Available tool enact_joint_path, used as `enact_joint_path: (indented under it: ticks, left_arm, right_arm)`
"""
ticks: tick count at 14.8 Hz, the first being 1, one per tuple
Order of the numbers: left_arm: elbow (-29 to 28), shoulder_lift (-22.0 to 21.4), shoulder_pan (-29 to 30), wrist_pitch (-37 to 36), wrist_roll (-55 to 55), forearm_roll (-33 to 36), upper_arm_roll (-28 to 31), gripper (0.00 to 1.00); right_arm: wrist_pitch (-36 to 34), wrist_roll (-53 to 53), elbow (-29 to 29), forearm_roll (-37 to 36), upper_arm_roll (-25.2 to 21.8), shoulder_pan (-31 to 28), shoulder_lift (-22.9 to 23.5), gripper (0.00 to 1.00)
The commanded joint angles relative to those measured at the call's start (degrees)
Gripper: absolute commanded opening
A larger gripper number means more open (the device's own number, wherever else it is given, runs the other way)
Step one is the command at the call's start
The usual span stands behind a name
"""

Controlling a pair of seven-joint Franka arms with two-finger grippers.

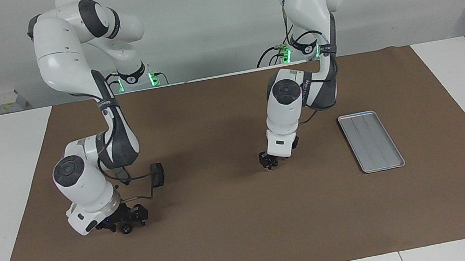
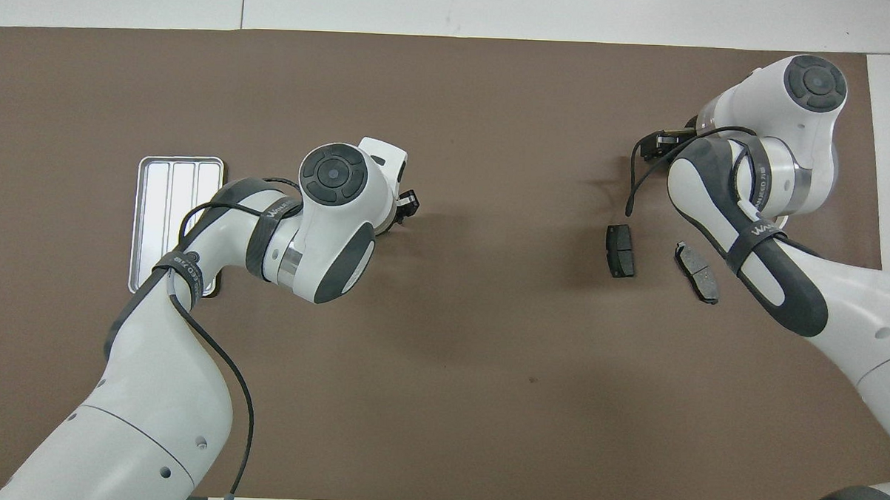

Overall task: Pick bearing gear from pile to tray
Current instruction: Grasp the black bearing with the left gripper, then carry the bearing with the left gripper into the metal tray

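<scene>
My left gripper (image 1: 269, 162) (image 2: 407, 203) is down at the brown mat near the table's middle. A small black round piece lay there a moment ago and is now hidden under it. The silver tray (image 1: 371, 141) (image 2: 167, 196) lies toward the left arm's end with nothing in it, one corner under the left arm in the overhead view. My right gripper (image 1: 126, 218) (image 2: 660, 143) hangs low at the pile, with a black round bearing gear (image 1: 126, 229) right beneath its tips. I cannot tell whether it touches the gear.
Two dark brake pads (image 2: 620, 250) (image 2: 697, 271) lie on the mat nearer to the robots than the right gripper. One brake pad (image 1: 157, 175) shows in the facing view, the other is partly hidden by the right arm. A black cable loops off the right wrist.
</scene>
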Motion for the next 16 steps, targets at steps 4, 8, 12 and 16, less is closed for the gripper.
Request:
enact_joint_path:
  ticks: [4, 8, 12, 16]
  left_arm:
    - [7.0, 1.5, 0.4, -8.4, -0.6, 1.3, 1.0, 0.0]
    - [4.9, -4.4, 4.4, -16.9, 10.3, 2.9, 2.1, 0.0]
    - [-6.4, -15.5, 14.8, -18.1, 29.5, 2.8, 2.0, 0.0]
    - [-13.6, -19.3, 22.3, -16.0, 45.6, 2.8, 2.2, 0.0]
  right_arm:
    - [1.7, -2.1, -1.1, -0.2, 0.5, -1.0, -0.2, 0.8]
    - [1.9, -3.9, -1.2, -0.2, 0.5, -1.7, -0.2, 0.58]
    - [1.9, -3.8, -1.3, -0.1, 0.5, -1.7, -0.2, 0.0]
    - [0.3, -3.7, -0.6, -0.2, 0.4, -1.1, -0.5, 0.0]
